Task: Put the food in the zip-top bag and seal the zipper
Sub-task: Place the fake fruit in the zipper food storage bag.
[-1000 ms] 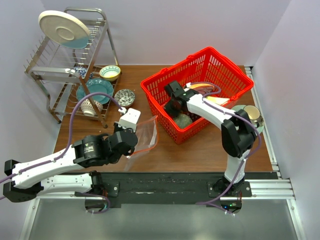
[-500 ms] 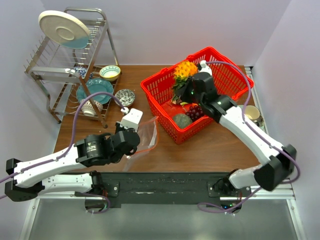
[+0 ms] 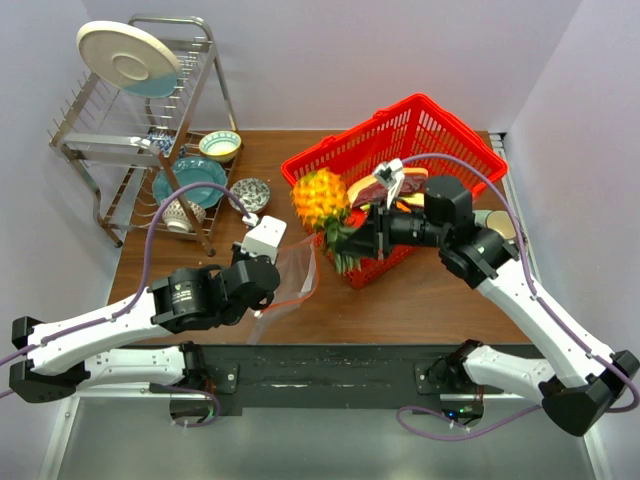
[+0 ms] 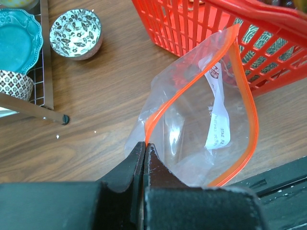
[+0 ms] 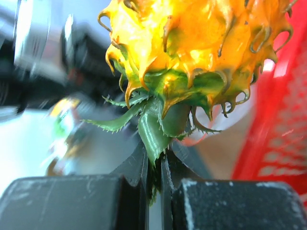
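The food in view is a yellow-orange toy pineapple (image 3: 319, 197) (image 5: 192, 38), hanging in the air just left of the red basket. My right gripper (image 3: 358, 240) (image 5: 156, 163) is shut on its spiky green crown (image 5: 160, 127), with the fruit pointing to the back and a little left. The clear zip-top bag (image 3: 296, 270) (image 4: 206, 124) hangs from my left gripper with its mouth gaping open. My left gripper (image 3: 270, 298) (image 4: 145, 146) is shut on the near end of the red-orange zipper (image 4: 163, 108). A white label (image 4: 218, 115) shows inside the bag.
The red mesh basket (image 3: 440, 140) (image 4: 268, 43) stands at the back right, holding a pink-red slice (image 3: 375, 185). At the left a dish rack (image 3: 150, 130) carries a plate (image 3: 128, 58), a teal plate (image 3: 190, 180) and bowls. A patterned bowl (image 3: 249, 192) (image 4: 76, 33) sits beside the rack.
My right gripper has lifted the pineapple out of the basket and carried it left and forward, toward the bag's mouth. The left gripper has kept its hold on the bag.
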Tool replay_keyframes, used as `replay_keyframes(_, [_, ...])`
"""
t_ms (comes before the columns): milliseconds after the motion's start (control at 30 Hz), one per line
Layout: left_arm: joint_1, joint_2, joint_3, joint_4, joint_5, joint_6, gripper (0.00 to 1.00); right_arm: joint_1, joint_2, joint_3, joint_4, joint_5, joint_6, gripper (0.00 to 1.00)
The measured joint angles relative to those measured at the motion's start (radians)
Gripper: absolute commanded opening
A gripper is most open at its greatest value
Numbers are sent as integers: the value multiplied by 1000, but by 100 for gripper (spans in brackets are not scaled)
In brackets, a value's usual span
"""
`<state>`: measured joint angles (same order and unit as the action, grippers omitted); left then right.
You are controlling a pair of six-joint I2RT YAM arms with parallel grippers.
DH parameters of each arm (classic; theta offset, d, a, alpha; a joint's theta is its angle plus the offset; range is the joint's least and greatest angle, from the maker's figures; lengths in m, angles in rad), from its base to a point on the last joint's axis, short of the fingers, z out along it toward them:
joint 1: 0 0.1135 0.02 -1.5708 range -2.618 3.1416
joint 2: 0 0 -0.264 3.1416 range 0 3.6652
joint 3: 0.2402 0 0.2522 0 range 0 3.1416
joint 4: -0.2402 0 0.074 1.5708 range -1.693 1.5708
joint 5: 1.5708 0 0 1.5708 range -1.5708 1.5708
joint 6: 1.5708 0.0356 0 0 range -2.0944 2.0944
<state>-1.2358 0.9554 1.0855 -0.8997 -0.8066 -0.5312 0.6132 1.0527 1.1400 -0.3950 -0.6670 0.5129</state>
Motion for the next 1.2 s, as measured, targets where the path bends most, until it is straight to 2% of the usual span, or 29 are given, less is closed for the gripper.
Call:
replay_keyframes(200, [0, -4, 5, 0, 0, 0, 0, 5, -131, -134, 32, -164, 72, 0])
replay_keyframes(333, [0, -12, 5, 0, 0, -1, 0, 67, -147, -203, 49, -215, 106, 0])
replay_keyframes(567, [0, -26, 13, 1, 14, -3, 0, 238, -12, -215, 12, -167, 95, 0])
replay_keyframes(867, [0, -114, 26, 6, 39, -7, 0, 242, 101, -189, -9, -3, 110, 0])
replay_keyframes(1000, [0, -157, 19, 66, 92, 19, 0, 242, 194, -134, 9, 27, 163, 0])
replay_keyframes(1200, [2, -153, -17, 163, 171, 57, 0, 247, 340, 33, 38, 47, 229, 0])
